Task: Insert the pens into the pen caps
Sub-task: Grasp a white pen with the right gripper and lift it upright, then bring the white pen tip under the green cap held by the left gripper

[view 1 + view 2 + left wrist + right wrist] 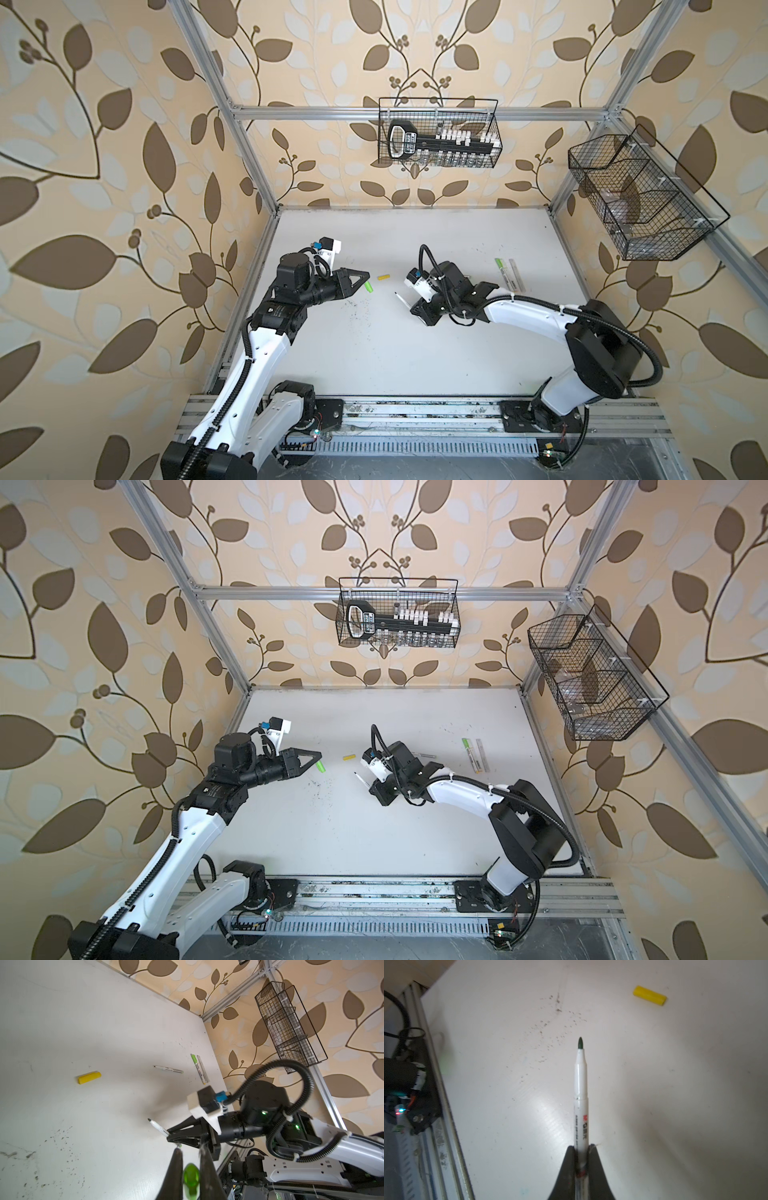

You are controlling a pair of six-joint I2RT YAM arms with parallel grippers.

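In both top views: clamps a green cap (pixel 368 286) in the closed left gripper (pixel 366 277) and an uncapped pen (pixel 401 298) in the closed right gripper (pixel 410 306), tip toward the cap, the two well apart. Mid-step, probably: bringing pen to cap. Next calls for lining up tip with cap mouth, then pushing straight in.

From the left wrist: blurs the cap and crops it at the frame edge, mouth direction unclear; shows a yellow cap (pixel 89 1077) and a loose pen (pixel 168 1069) lying apart on the table (pixel 83 1022).

From the right wrist: hides the pen's tail between the jaws; shows no green cap.

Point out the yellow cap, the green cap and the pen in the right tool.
yellow cap (pixel 650 998), right wrist view, middle of its side.
green cap (pixel 191 1176), left wrist view, the end facing the camera.
pen (pixel 580 1084), right wrist view, bare barrel between tip and lettering.
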